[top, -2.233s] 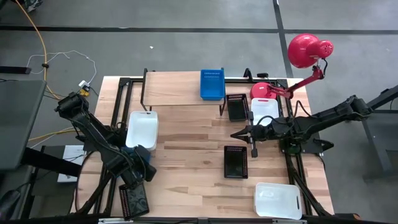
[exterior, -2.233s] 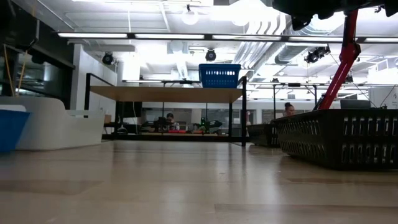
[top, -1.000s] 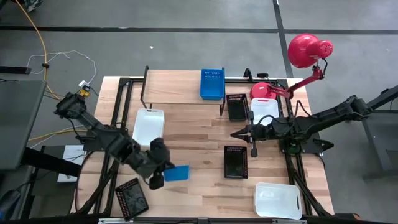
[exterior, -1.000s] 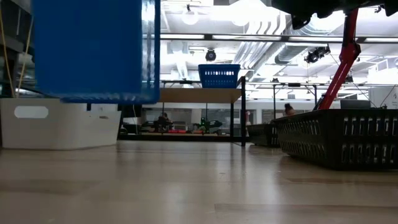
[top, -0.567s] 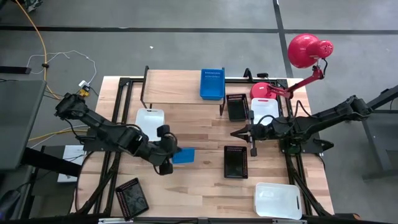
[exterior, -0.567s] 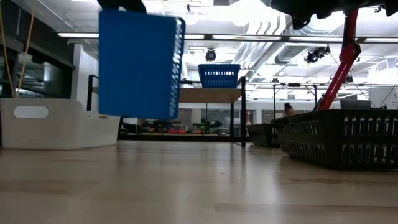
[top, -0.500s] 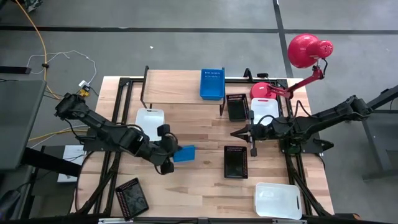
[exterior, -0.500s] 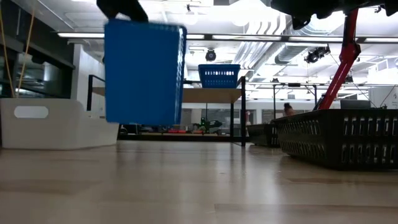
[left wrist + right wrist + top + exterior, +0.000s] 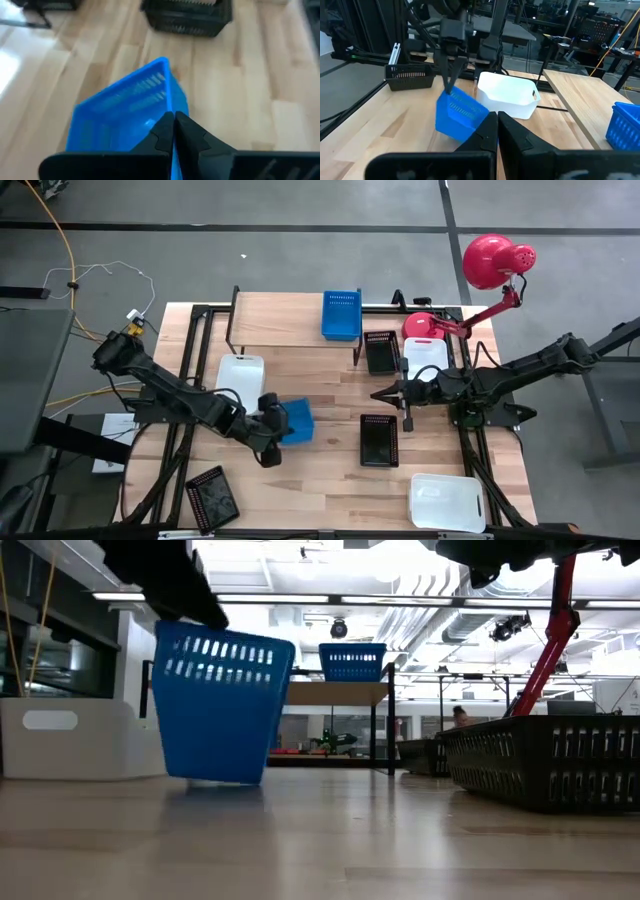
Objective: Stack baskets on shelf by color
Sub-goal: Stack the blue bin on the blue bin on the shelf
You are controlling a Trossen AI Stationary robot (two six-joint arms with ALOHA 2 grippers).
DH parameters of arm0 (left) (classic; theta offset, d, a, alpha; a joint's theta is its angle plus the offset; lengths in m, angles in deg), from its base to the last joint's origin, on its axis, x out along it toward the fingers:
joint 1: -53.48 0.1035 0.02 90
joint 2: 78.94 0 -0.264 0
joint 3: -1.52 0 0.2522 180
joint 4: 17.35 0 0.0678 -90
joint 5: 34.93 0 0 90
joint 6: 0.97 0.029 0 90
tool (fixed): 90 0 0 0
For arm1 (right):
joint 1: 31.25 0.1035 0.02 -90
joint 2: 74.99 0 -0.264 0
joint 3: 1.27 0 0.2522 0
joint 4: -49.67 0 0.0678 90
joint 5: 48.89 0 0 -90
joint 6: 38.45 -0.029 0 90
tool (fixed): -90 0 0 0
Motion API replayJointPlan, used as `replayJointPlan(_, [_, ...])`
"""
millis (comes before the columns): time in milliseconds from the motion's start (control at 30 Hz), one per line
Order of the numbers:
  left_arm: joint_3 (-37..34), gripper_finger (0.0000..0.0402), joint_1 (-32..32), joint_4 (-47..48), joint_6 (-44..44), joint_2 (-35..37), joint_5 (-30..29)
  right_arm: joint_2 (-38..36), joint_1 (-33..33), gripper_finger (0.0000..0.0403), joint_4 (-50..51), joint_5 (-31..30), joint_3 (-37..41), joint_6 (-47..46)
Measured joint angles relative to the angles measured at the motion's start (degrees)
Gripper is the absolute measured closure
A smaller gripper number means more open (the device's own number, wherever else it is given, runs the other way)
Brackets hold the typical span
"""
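Note:
A blue basket (image 9: 296, 420) stands tilted at the table's middle left, with my left gripper (image 9: 272, 424) shut on it; the low view shows the same basket (image 9: 220, 710) with its open top up. A second blue basket (image 9: 341, 315) sits on the shelf (image 9: 280, 320) at the far edge. Beside the held one lies a white basket (image 9: 241, 377). A black basket (image 9: 379, 440) lies right of centre. My right gripper (image 9: 376, 395) hovers shut over the table's right half, touching nothing. My left gripper pinches the blue basket's rim (image 9: 170, 95) on the wall facing the table's near edge, that thin wall between its two fingers. The fingers slant down from the table's left. The basket is tilted, open top up, its bottom edge (image 9: 215, 778) down at the tabletop.
Another black basket (image 9: 380, 352) and a white one (image 9: 426, 358) stand at the back right beside a red lamp (image 9: 495, 260). A white basket (image 9: 447, 502) lies front right, and a black one (image 9: 214, 498) off the front left corner. Bare wood lies between the held basket and the shelf.
My left gripper has moved toward the table's middle and up, then partway down, carrying the blue basket. The basket hung high with its bottom facing the near edge; it has turned open top up and sunk to the tabletop, still tilted. My right arm has kept still.

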Motion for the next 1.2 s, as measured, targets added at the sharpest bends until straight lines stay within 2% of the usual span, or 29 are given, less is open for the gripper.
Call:
replayJointPlan(233, [-0.04,0.0400,-0.06,-0.88,-0.46,-1.62,1.57,0.00,0.00,0.0402,0.02,0.00,0.02,-0.28])
replayJointPlan(367, [-0.04,0.0386,0.27,-2.34,-1.28,-3.19,2.23,0.00,0.00,0.0402,0.01,0.00,0.01,-0.28])
replayJointPlan(567, [-0.04,0.0327,1.16,-9.89,-4.96,-5.61,6.89,0.00,0.00,0.0402,0.02,0.00,0.00,-0.08])
replayJointPlan(900, [0.00,0.0188,1.08,-26.21,-11.41,-14.07,7.23,0.00,0.00,0.0402,0.72,0.00,0.00,-0.28])
replayJointPlan(1000, [0.09,0.0169,1.12,-26.08,-16.15,-17.30,7.19,0.00,0.00,0.0402,1.59,0.00,0.00,-0.28])
replayJointPlan(1200, [0.09,0.0163,1.10,-26.12,-20.94,-22.28,4.53,0.00,0.00,0.0402,1.95,0.00,0.01,-0.04])
